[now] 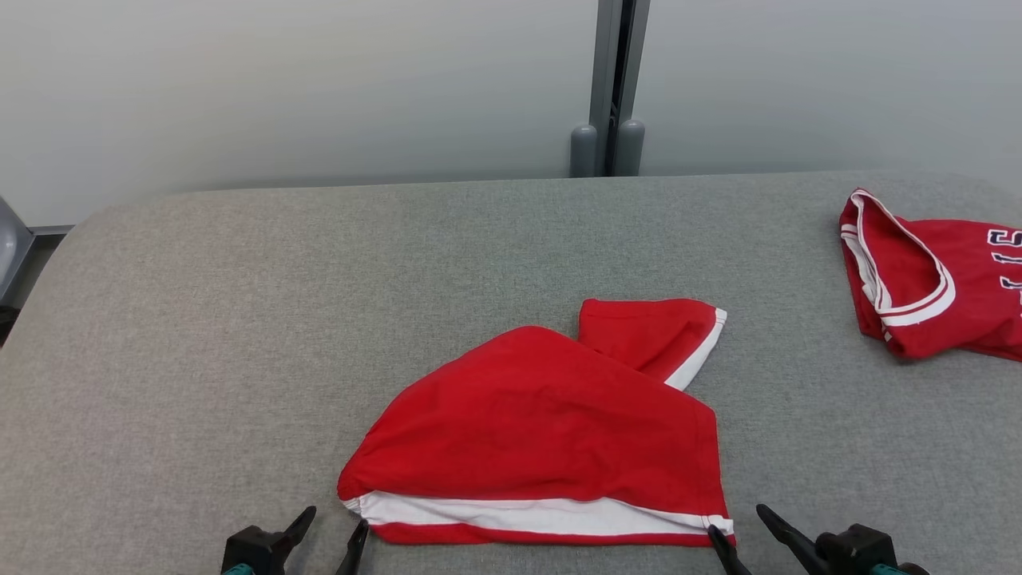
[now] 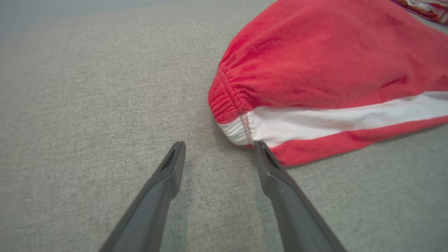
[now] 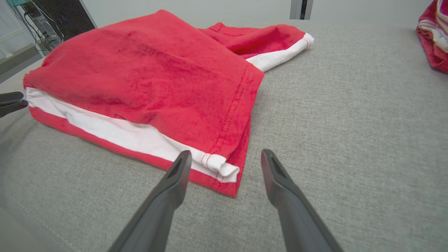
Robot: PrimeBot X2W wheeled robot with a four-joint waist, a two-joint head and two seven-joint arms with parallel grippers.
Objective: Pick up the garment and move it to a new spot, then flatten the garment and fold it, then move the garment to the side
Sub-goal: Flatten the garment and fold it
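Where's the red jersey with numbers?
In the head view, the red numbered jersey lies at the grey fabric table's far right, beyond the red-and-white shorts.

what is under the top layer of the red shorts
A white stripe and a red bottom layer peek out along the near edge of the shorts. The rest underneath is covered.

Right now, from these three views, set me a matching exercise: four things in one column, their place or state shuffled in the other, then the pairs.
1. red shorts
2. red jersey
3. left gripper
4. right gripper

A. open, by the shorts' hemmed leg corner
B. far right of the grey table
C. open, by the shorts' elastic waistband corner
D. middle of the table, near its front edge

Pairs: 1-D, 2-B, 3-C, 4-A
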